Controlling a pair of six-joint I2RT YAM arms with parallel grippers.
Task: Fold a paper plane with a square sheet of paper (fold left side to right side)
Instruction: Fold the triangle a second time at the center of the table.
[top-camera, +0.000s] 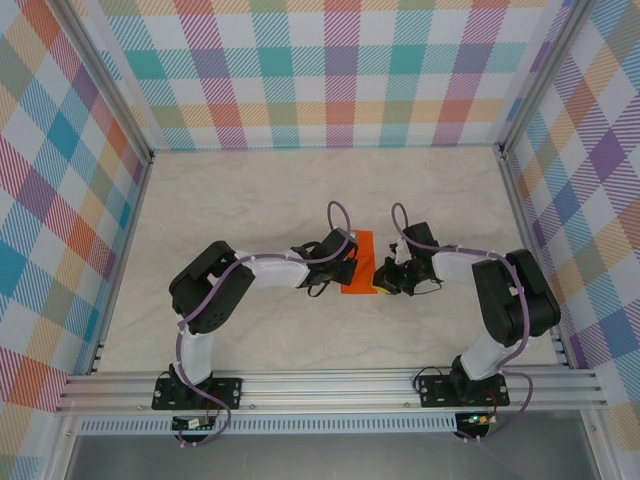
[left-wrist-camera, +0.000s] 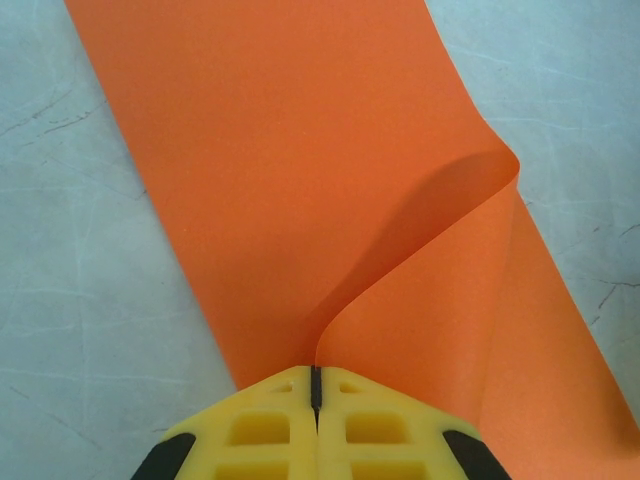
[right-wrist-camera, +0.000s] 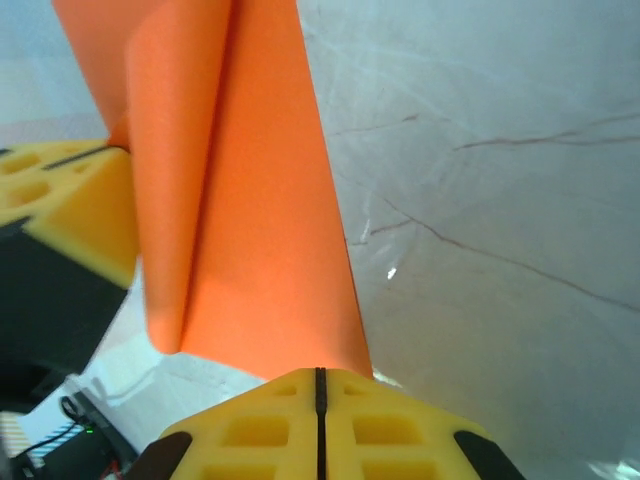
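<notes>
The square sheet of paper (top-camera: 362, 250) is bright orange and lies mid-table between my two grippers. My left gripper (top-camera: 347, 272) is shut on one edge of the sheet (left-wrist-camera: 300, 150); that edge runs into the slit between the yellow fingertips (left-wrist-camera: 316, 372), and the lifted flap curls over the flat part. My right gripper (top-camera: 384, 278) is shut, its tips (right-wrist-camera: 320, 375) resting at the sheet's (right-wrist-camera: 260, 200) near right edge. No paper shows in its slit. The left gripper's yellow fingers (right-wrist-camera: 70, 200) appear in the right wrist view, holding the raised flap.
The pale marbled tabletop (top-camera: 250, 200) spreads around the sheet. Checked walls (top-camera: 60, 200) close in the left, back and right sides. An aluminium rail (top-camera: 330, 385) carrying both arm bases runs along the near edge.
</notes>
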